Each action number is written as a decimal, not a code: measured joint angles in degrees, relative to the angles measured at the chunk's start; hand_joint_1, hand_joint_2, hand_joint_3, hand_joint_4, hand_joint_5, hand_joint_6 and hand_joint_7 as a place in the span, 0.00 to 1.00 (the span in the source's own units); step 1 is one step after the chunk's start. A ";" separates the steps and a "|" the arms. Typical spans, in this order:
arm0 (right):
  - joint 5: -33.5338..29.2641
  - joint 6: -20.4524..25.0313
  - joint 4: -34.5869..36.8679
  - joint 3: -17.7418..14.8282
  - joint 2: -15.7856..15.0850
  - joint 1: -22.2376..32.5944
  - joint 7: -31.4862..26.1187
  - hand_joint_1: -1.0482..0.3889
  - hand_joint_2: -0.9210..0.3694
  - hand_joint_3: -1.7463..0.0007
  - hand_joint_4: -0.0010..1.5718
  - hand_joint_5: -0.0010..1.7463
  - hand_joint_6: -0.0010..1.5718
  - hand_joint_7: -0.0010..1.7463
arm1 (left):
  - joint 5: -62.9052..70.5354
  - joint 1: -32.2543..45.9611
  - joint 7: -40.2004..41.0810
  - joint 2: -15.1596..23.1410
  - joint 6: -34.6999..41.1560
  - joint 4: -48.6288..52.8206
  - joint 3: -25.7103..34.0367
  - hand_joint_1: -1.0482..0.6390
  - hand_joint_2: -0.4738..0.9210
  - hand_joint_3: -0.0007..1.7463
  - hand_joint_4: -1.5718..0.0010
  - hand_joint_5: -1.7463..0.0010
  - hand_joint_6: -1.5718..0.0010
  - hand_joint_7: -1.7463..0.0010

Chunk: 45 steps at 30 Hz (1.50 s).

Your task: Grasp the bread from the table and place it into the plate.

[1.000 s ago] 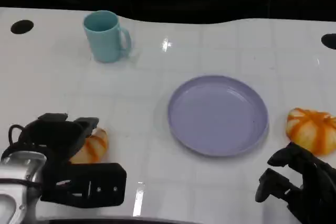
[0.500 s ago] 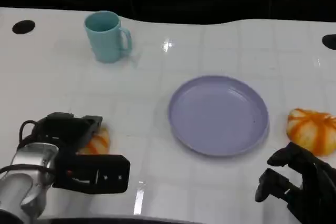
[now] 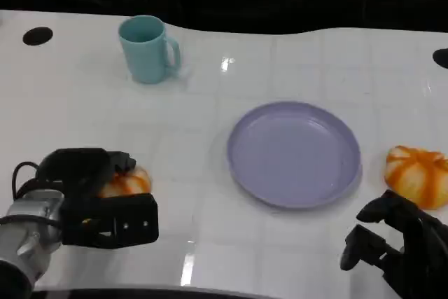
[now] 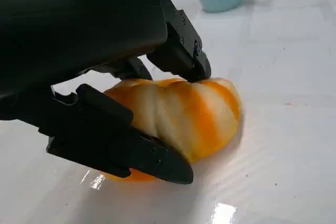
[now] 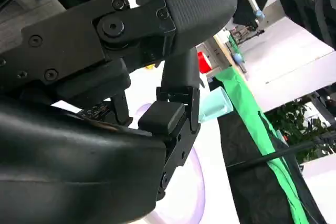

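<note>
1. White glossy counter (image 3: 210, 138) under everything: slippery-looking, so better to lift straight up than to drag.
2. Lavender plate (image 3: 293, 153) at mid-counter, bare, well apart from the left hand; aim for its centre, clearing the raised rim on the way over.
3. Black left hand (image 3: 91, 197) at the near left, wrapped over a bun; fingers (image 4: 178, 59) pressing on the top of it and another finger (image 4: 131, 148) along its near side, so apparently closing on it, with the bun seemingly not yet off the counter.
4. Black right hand (image 3: 399, 246) at the near right, fingers loosely apart and holding nothing; best kept low and out of the carry path.
5. Teal mug (image 3: 147, 49) at the far left, well clear of the route to the plate.
6. Orange-and-white striped bread bun (image 4: 184, 114) under the left hand: soft-looking, so squeeze gently, just enough to stop slipping; confirm a firm hold before raising.
7. Second striped bun (image 3: 418, 174) just right of the plate, near the right hand, untouched.
</note>
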 measured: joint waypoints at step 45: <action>-0.05 -0.31 0.85 -0.07 -0.66 0.06 -0.20 0.36 0.00 0.89 0.45 0.90 0.49 0.63 | -9.76 -10.52 18.17 -12.91 -14.37 1.79 2.97 0.53 0.67 0.76 0.41 0.00 0.56 0.00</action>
